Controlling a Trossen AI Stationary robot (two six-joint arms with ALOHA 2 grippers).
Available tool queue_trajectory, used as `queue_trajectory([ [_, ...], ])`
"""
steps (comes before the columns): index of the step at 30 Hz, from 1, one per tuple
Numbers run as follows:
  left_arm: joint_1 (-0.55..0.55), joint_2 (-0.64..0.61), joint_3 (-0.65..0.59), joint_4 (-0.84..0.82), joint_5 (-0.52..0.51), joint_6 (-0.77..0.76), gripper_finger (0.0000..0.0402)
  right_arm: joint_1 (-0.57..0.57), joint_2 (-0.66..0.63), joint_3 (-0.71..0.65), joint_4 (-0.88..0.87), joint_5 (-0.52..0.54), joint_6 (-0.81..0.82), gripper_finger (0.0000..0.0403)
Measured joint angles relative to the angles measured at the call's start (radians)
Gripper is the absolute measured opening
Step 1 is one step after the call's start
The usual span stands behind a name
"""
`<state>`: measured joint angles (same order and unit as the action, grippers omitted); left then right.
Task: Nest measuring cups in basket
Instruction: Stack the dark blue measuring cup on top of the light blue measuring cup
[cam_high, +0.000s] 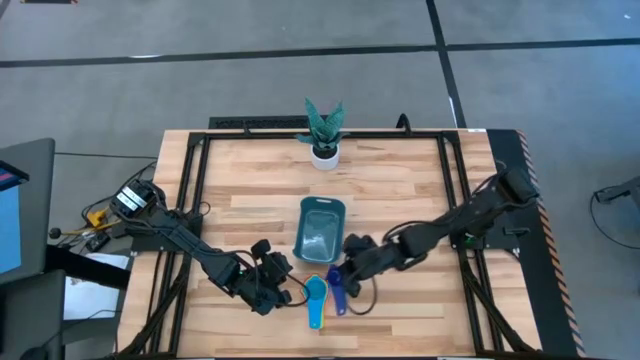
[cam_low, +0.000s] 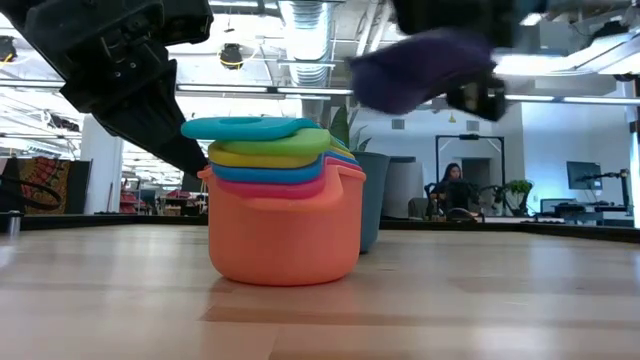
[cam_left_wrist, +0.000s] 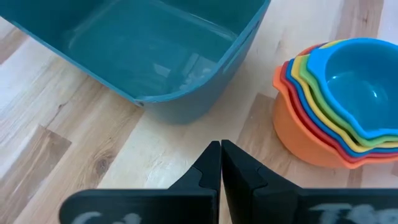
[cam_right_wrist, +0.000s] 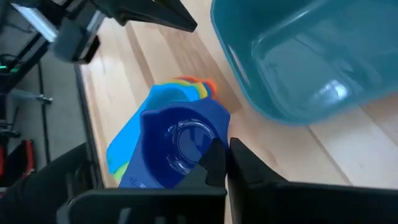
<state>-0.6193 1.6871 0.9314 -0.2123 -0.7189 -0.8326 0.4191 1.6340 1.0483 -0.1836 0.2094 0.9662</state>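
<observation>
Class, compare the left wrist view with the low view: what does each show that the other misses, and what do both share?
Only the left wrist view shows the inside of the teal basket, which is empty, and the left gripper with its fingers together. Only the low view shows a blurred dark blue cup held up above the table by the right gripper, plus a person seated in the room behind. Both show the nested stack of cups, orange outermost, light blue on top.

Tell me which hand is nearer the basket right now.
Right. The right hand, shut on a blue cup, sits just beside the basket's near right corner; the left hand, shut and empty, is farther off, toward its near left.
</observation>
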Motion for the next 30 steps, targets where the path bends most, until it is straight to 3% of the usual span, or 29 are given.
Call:
queue_trajectory([
  [11, -0.028, 0.0, 0.0, -0.007, -0.001, -0.008, 0.0, -0.003, 0.191, 0.239, -0.021, -0.023, 0.054, 0.0022],
  [20, -0.033, 0.0, 0.0, -0.01, -0.002, -0.025, 0.0, 0.0, 0.239, 0.254, -0.041, -0.043, 0.132, 0.0018],
  [30, -0.042, 0.0, 0.0, -0.008, 0.0, -0.029, 0.0, 0.006, 0.254, 0.257, -0.013, -0.029, 0.134, 0.0069],
])
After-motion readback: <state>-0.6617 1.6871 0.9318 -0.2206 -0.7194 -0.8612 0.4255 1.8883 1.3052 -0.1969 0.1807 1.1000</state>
